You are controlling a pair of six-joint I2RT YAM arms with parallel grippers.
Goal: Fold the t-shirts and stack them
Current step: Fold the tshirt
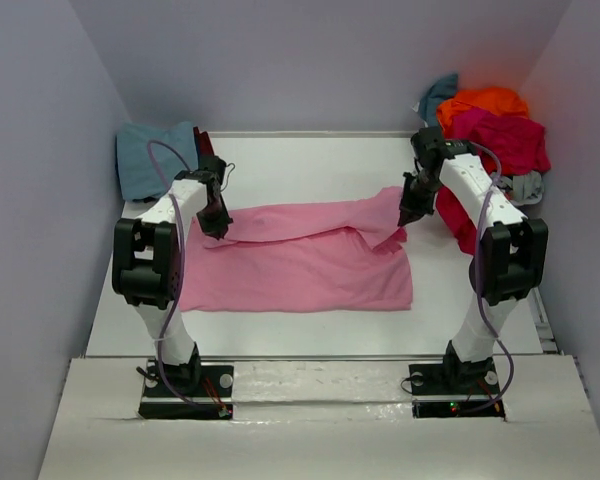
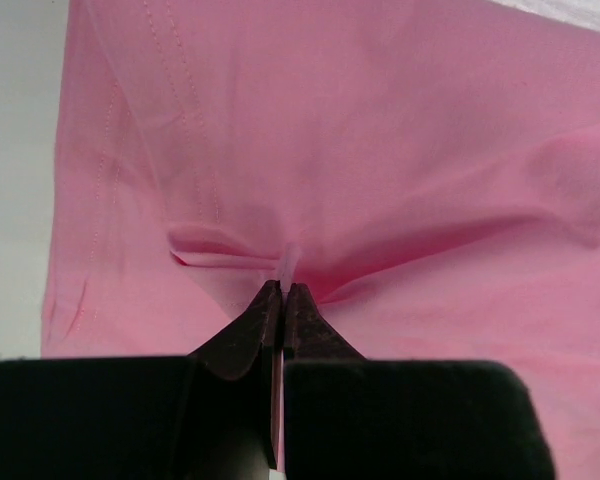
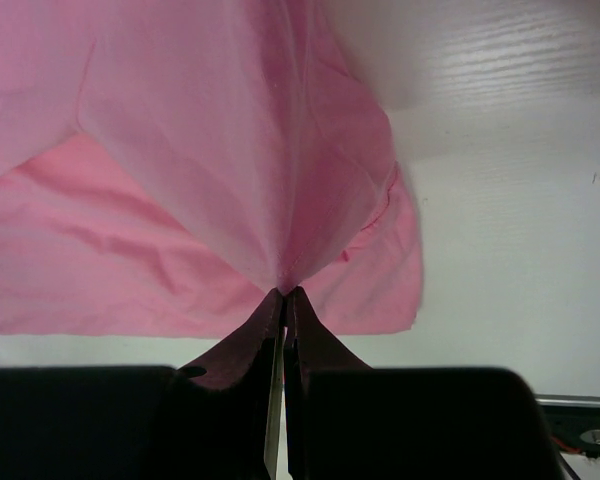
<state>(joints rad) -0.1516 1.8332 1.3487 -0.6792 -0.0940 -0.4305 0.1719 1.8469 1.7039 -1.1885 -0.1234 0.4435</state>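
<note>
Pink cloth covers the middle of the table: the pink t-shirt lies spread there, its near part flat and its far edge lifted off the surface at two places. The left gripper pinches the far left end of that edge and the right gripper the far right end. Each has its fingers pressed together on a small tuck of fabric, and both wrist views show creases fanning out from the pinch.

Holding both ends of one edge suits a fold. The raised strip hangs between the arms as a fairly straight band, so it could be carried toward the near hem and laid down evenly rather than dragged askew by one arm. The flat near part serves as an anchor. On the right the fabric bunches and a flap droops under the grip, which could leave a wrinkle.

A blue t-shirt sits at the far left corner and looks folded. It is probably the start of the stack, set clear of the working space. A heap of shirts, orange, magenta, teal and grey, lies loose at the far right corner behind the right arm, well apart from the folded one. I judge the task to be at an early stage.
</note>
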